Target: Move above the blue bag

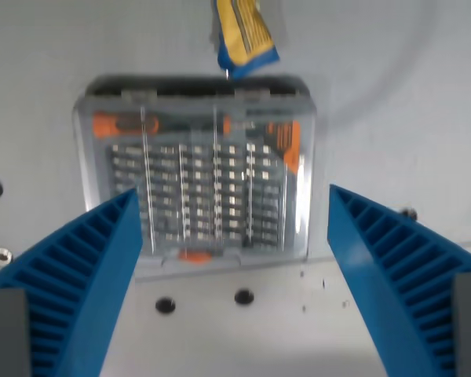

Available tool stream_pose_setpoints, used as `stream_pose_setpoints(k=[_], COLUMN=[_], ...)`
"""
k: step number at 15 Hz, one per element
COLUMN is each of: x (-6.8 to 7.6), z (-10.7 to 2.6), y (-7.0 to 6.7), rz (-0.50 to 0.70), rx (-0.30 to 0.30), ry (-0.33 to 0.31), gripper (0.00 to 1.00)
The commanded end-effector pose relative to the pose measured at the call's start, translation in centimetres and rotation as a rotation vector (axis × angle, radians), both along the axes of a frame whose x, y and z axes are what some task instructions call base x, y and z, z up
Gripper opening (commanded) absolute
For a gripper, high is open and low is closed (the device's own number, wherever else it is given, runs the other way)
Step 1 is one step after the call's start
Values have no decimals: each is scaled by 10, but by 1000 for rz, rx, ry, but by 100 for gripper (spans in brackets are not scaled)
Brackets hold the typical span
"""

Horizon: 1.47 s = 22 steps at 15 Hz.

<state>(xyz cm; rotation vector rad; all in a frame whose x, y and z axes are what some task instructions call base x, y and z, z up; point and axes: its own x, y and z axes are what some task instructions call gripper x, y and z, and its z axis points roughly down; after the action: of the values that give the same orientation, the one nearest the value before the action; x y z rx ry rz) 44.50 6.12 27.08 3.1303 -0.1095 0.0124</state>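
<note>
Two blue ribbed fingers of the pincer stand wide apart at the bottom of the wrist view, one on each side, with nothing between them. Behind the gap lies a clear plastic case holding rows of small metal bits and some orange pieces, flat on the grey table. The blue bag, blue with yellow print, sits just beyond the case's far edge, at the top of the view and cut off by the picture's border; whether it touches the case is unclear. Several dark holes dot the table on the near side of the case.
</note>
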Motion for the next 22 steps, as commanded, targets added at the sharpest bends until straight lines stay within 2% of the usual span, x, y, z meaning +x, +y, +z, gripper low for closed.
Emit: stream_pose_setpoints(k=[1,16,22], x=[19,82,102], z=[-8,-84,-108], y=[-4,-6,-6], rz=[78,161,172], rx=[-35,-57,-66], ry=[36,16,10], gripper=[100,100,100])
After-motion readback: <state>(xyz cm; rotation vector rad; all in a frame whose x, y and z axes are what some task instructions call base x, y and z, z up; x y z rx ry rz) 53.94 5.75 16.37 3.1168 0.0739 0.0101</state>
